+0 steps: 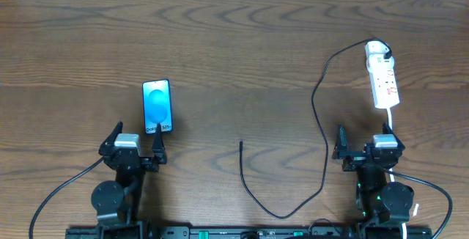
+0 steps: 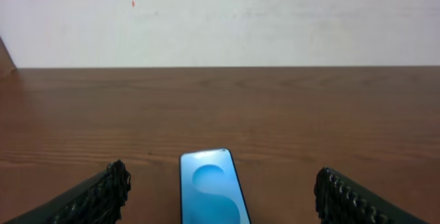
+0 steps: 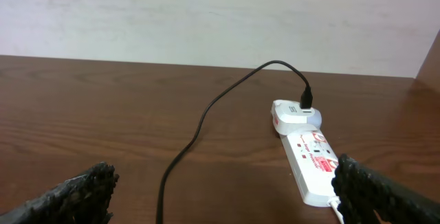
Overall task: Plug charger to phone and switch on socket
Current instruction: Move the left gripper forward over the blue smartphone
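The phone (image 1: 157,105) lies flat on the left of the table, its blue screen lit; in the left wrist view the phone (image 2: 212,189) sits between the fingers, just ahead. My left gripper (image 1: 138,147) stands open just below it. The white socket (image 1: 382,78) lies at the far right, seen again as the socket (image 3: 311,157) with a white adapter plugged at its far end. The charger (image 1: 319,122) runs from that adapter down the table and curls back to its free tip (image 1: 241,143) mid-table. My right gripper (image 1: 366,147) is open, just below the socket. In the right wrist view the charger (image 3: 199,128) passes between the fingers.
The brown wooden table (image 1: 234,41) ends at a pale wall behind. The socket's white cord (image 1: 390,122) runs down past the right gripper. Thick black arm cables trail along the front edge by both arm bases.
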Robot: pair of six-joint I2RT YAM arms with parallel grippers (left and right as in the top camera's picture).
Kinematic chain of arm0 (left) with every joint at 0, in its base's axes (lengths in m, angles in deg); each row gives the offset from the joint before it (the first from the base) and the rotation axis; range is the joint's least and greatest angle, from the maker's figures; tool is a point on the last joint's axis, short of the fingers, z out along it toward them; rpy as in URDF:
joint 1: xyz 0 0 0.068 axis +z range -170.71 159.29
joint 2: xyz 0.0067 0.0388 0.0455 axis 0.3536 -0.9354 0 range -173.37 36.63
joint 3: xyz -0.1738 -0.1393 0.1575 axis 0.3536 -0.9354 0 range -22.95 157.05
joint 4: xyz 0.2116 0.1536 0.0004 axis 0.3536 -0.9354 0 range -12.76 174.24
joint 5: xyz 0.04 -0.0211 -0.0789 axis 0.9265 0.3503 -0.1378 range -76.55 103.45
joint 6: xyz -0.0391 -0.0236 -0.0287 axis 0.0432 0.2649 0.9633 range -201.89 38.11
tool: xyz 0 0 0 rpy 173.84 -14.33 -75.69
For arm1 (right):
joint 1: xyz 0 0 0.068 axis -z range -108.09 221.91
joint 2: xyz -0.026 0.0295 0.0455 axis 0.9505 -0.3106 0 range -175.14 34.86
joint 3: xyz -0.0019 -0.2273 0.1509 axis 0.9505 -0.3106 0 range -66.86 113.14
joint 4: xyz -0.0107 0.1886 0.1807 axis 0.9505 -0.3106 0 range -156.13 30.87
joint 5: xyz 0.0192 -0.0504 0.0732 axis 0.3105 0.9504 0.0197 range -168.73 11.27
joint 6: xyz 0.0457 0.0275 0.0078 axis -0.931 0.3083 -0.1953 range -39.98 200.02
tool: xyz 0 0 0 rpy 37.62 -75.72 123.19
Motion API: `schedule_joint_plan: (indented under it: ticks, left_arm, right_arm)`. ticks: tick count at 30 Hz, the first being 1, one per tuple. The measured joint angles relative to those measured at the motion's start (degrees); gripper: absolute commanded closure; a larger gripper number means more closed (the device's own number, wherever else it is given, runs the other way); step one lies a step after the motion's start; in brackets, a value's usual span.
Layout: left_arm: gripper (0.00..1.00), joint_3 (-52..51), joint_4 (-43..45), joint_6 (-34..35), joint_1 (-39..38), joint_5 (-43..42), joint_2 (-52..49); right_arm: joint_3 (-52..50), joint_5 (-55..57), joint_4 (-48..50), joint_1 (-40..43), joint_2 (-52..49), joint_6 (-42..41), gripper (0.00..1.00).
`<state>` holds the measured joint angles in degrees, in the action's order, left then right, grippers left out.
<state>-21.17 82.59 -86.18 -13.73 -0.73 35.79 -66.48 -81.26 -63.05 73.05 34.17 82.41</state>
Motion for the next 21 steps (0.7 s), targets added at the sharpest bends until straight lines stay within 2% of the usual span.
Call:
schedule_joint_plan:
  ticks: [9,21]
  left_arm:
    - [0.12,5.11,-1.53,0.0,0.0,-1.18,-8.92]
    - [0.12,20.06,-1.57,0.0,0.0,-4.52,-34.1]
  right_arm:
    - [0.0,0.0,-0.04,0.0,0.0,0.02,0.01]
    - [0.0,0.07,-0.04,0.0,0.0,0.2,0.01]
